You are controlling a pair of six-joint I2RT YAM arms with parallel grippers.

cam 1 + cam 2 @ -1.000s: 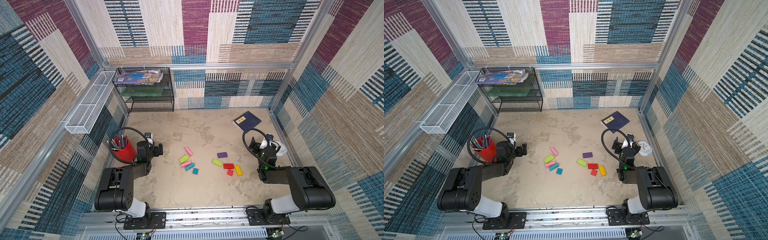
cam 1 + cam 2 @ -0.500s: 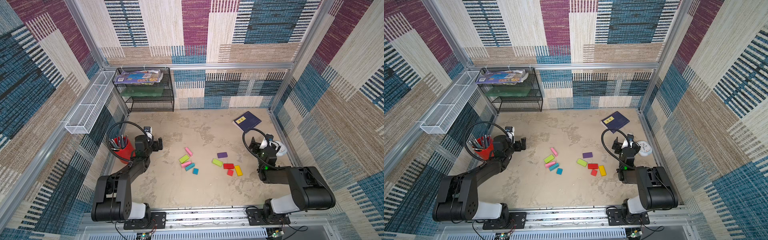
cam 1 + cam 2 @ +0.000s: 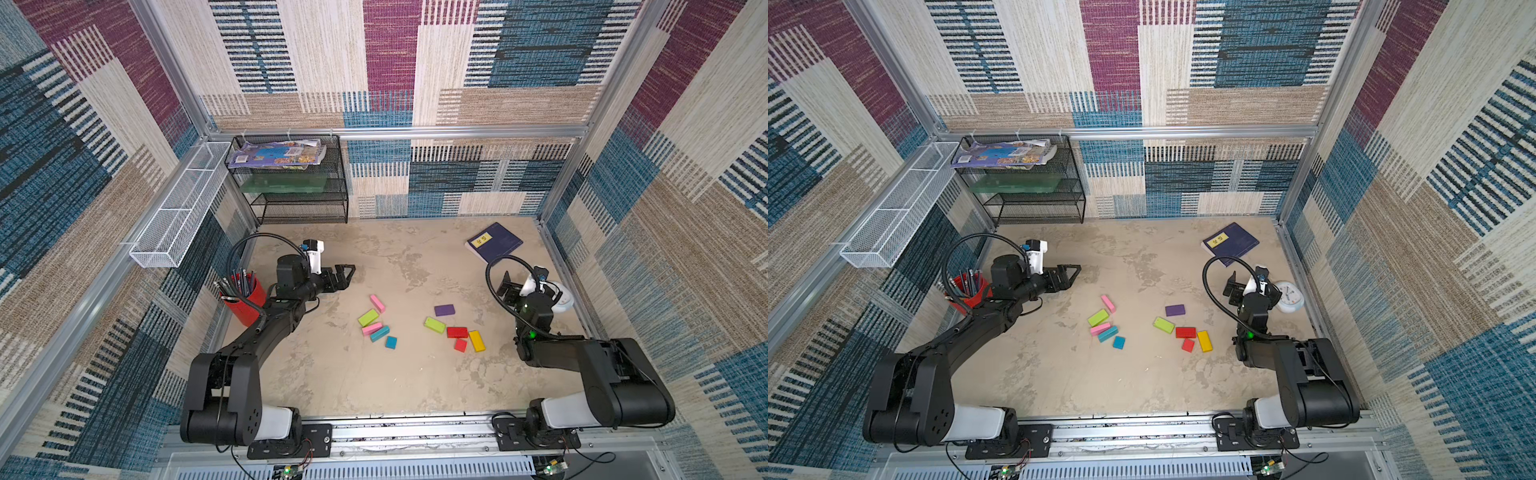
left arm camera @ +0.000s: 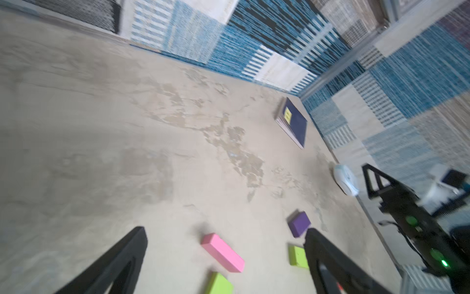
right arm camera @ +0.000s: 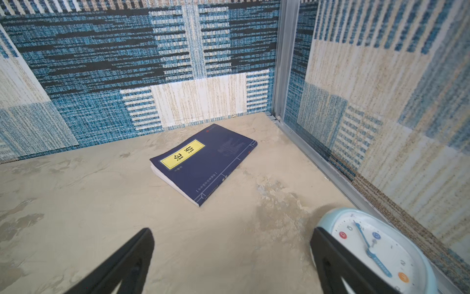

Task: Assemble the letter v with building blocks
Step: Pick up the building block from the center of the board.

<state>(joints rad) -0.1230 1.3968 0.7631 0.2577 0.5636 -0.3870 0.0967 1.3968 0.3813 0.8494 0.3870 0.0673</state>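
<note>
The task is sitting at its opening step: no V is forming yet, and all ten building blocks (image 3: 380, 333) are lying loose mid-table in two groups of five. Beside the red pen cup (image 3: 245, 297), the left gripper (image 3: 350, 274) is hanging above the table (image 3: 332, 374). Its jaws are spread wide and empty, and it is pointing toward the nearest pink block (image 3: 377, 304), which is lying a little beyond it. I judge the next move is calling for lowering over that block and squaring the jaws across its narrow sides.

The blocks are looking flat, matte and sharp-cornered, some oblong, some square. The table is showing a mottled beige, plaster-like skin. Further right, a purple block (image 3: 444, 310) is heading the second group. The right gripper (image 5: 234, 231) is hanging raised, jaws likewise spread and empty, next to a round pale-blue clock (image 5: 376, 254) and facing a dark blue book (image 5: 203, 163).
</note>
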